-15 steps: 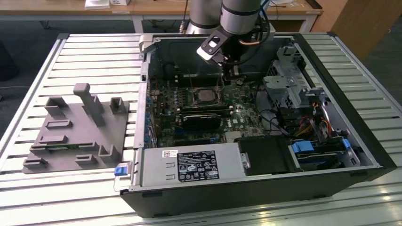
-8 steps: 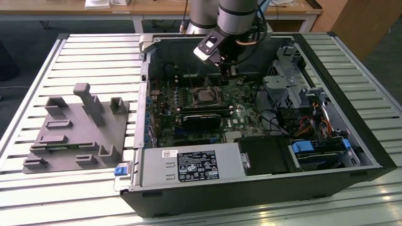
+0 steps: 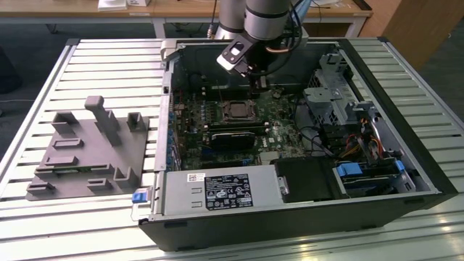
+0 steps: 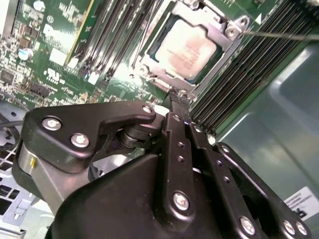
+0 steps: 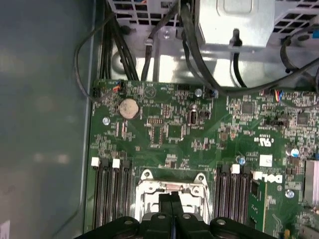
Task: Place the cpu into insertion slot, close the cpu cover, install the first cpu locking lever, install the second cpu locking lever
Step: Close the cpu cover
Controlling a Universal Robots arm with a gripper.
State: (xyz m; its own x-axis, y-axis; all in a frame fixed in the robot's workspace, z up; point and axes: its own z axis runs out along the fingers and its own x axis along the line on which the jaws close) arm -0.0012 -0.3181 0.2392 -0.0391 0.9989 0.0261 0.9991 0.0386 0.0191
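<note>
The cpu (image 4: 187,50) lies pale and flat in the insertion slot (image 3: 238,110) on the green motherboard. The silvery cpu cover (image 4: 222,50) lies down around it, its window showing the chip face. A thin locking lever rod (image 4: 284,36) runs out from one corner of the cover across the memory slots. My gripper (image 4: 178,97) has its black fingers pressed together, with the tips at the edge of the socket frame. In the first wrist view the gripper (image 5: 171,196) sits over the cover (image 5: 147,191). In the exterior view the gripper (image 3: 259,86) hangs just behind the slot.
Long black memory slots (image 5: 112,191) flank the socket on both sides. The case wall (image 5: 45,114) is close on one side, and cables and a drive cage (image 3: 330,98) on the other. A black block (image 3: 233,137) lies in front of the socket. A grey fixture (image 3: 87,147) stands on the table.
</note>
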